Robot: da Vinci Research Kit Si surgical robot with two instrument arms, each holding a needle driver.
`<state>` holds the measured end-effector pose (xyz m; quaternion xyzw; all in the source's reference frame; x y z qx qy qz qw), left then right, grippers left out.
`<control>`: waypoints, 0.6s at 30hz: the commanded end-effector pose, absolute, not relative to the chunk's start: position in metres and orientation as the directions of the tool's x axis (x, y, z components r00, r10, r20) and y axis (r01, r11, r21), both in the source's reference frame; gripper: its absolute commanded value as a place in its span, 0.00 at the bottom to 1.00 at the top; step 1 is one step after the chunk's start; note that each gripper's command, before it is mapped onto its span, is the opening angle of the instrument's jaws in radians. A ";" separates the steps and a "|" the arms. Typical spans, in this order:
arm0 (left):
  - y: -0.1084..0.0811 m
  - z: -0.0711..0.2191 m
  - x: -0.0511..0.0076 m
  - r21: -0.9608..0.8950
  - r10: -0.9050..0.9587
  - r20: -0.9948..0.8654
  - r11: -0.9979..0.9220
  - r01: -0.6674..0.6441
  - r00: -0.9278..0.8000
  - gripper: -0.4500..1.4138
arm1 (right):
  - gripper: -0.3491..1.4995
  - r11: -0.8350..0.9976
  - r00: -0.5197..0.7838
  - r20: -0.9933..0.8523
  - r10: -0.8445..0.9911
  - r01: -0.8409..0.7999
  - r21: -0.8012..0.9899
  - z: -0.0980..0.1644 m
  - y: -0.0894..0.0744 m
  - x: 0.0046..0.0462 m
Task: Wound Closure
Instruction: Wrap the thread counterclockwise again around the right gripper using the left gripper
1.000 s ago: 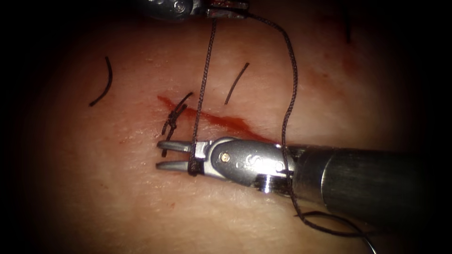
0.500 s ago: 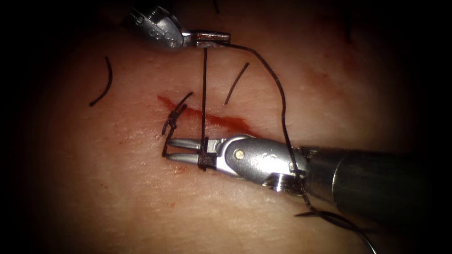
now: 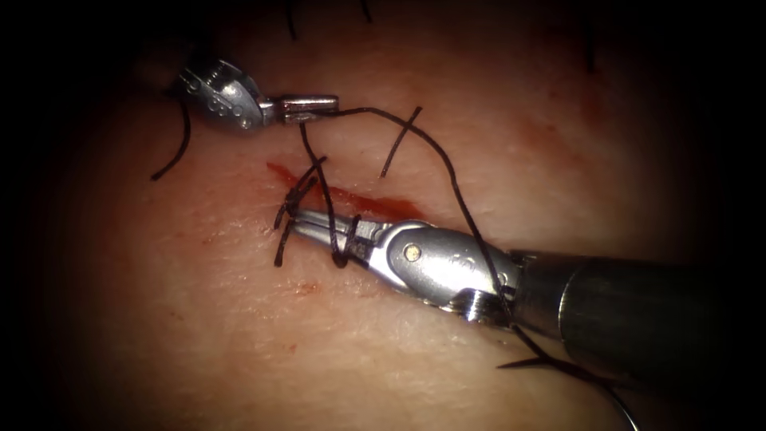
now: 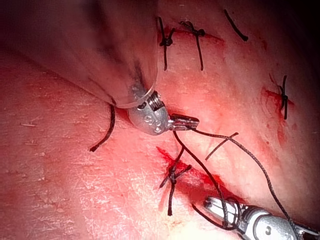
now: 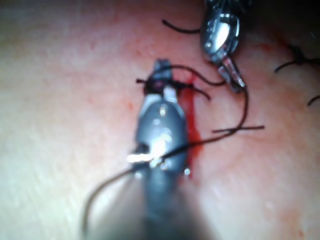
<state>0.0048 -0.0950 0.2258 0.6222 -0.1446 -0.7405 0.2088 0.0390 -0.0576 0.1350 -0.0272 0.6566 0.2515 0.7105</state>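
Descending toward 8 o'clock, left tool [image 3: 309,106], jaws pinching thread [image 3: 447,172], slackened strand looped around right tool [image 3: 313,226], whose jaws had narrowed nearly together by the knot [image 3: 294,203].

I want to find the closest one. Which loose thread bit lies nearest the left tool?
The curved cut end of thread by the left tool, touching its wrist; the straighter one lies apart.

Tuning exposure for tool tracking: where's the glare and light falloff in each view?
Endoscope view: light fades to dark toward the tissue's edges; glints on the right tool, which has thread looped round it. Left wrist view: the left tool, shut on the thread, glints beside its shadowed shaft. Right wrist view: strong glare on the right tool's body.
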 end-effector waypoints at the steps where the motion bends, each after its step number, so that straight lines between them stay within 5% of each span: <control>1: -0.096 0.226 0.0043 0.473 -0.488 -0.862 -0.871 0.131 -0.137 0.00 | 0.16 0.867 0.012 -0.946 0.323 -0.405 0.290 0.135 -0.058 0.0391; 18: -0.095 0.220 0.0025 0.467 -0.471 -0.874 -0.882 0.063 -0.122 0.00 | 0.18 0.845 0.003 -0.933 0.361 -0.424 0.326 0.135 -0.058 0.0406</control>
